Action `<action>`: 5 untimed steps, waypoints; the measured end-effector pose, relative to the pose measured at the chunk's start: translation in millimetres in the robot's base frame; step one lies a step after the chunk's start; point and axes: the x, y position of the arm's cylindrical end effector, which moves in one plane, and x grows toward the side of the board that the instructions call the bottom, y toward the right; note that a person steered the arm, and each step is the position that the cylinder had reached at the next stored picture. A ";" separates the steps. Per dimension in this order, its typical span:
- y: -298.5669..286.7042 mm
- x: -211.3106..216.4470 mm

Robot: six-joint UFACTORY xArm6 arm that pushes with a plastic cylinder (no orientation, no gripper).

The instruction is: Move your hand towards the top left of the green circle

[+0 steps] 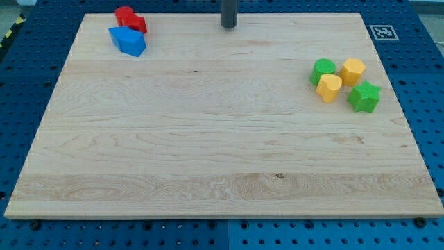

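The green circle point(322, 71) sits on the wooden board point(208, 139) at the view's right, in a tight cluster. A yellow heart point(329, 88) touches it below, a yellow hexagon point(352, 71) lies to its right, and a green star point(364, 96) lies at the lower right. My tip point(229, 26) stands at the board's top edge near the middle, far to the upper left of the green circle and touching no block.
Two red blocks point(130, 19) and two blue blocks point(128, 40) cluster at the board's top left. A fiducial tag point(381, 32) sits off the board's top right corner. Blue perforated table surrounds the board.
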 end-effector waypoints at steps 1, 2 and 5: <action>0.3 0.1; 0.4 0.1; 19.8 16.4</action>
